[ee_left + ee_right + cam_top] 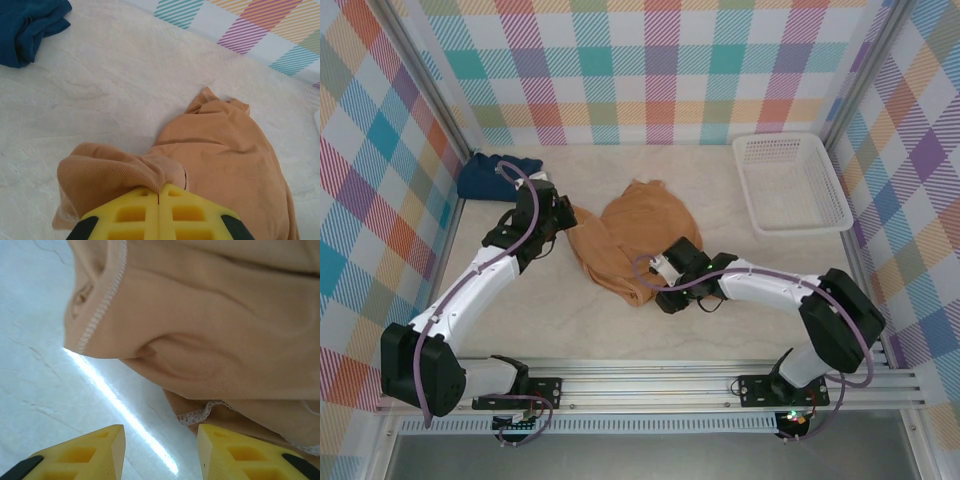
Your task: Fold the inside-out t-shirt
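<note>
Tan, apparently fine-knit t-shirt (630,235) bunches in the left gripper (158,192).

soft, matt tan cloth t-shirt (225,160) on a smooth, faintly veined, pale table (125,75)

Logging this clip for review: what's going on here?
The left arm has its jaws pinched shut on a bunched edge of the tan t-shirt, which lies crumpled mid-table, not yet folded. The right arm has its jaws open just off the shirt's near edge, with nothing between them. A navy shirt sits in the far left corner and a white basket at the far right.
</note>
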Tool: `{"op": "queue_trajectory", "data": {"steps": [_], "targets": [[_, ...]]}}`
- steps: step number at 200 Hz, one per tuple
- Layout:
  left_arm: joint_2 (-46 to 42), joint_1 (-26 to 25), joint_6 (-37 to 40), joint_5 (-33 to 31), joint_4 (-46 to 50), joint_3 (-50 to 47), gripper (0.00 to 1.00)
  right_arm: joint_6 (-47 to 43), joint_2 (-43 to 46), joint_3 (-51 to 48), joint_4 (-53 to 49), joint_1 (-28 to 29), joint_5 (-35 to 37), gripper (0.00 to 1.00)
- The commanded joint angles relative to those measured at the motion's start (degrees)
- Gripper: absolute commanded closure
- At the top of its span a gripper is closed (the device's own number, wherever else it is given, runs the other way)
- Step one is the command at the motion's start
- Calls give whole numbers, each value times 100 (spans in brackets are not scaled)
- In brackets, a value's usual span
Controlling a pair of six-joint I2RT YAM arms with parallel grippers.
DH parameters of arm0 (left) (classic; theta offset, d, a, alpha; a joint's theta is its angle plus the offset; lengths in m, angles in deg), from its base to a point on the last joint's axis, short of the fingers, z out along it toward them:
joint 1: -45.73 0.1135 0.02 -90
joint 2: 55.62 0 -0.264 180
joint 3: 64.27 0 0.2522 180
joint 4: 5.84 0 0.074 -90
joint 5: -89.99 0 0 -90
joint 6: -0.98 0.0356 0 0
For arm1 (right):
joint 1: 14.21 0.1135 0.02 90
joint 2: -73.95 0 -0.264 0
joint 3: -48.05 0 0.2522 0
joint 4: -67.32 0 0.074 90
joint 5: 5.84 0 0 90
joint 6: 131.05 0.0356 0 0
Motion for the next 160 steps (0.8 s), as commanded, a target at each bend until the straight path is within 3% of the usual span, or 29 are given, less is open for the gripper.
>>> {"op": "queue_trajectory", "data": {"steps": [1,54,75,78,90,113,143,160], "targets": [[-153,61,-23,-93,-184,-85,100,175,-262,-23,502,69,225,58],[-106,70,3,-62,-189,-91,100,26,-980,279,499,70,632,63],[-151,96,38,-122,-159,-96,100,76,-989,293,337,70,688,83],[-169,109,38,-141,-129,-87,100,93,-920,318,254,69,696,89],[-233,145,47,-262,16,-29,100,93,-550,411,-47,56,672,100],[-469,228,47,-457,421,113,100,-25,697,821,-729,-285,329,100],[-760,237,85,-509,954,452,100,251,2287,1470,-890,-1644,-1254,100],[-964,245,181,-478,1248,600,100,311,2679,1869,-1008,-2123,-1520,100]]}}
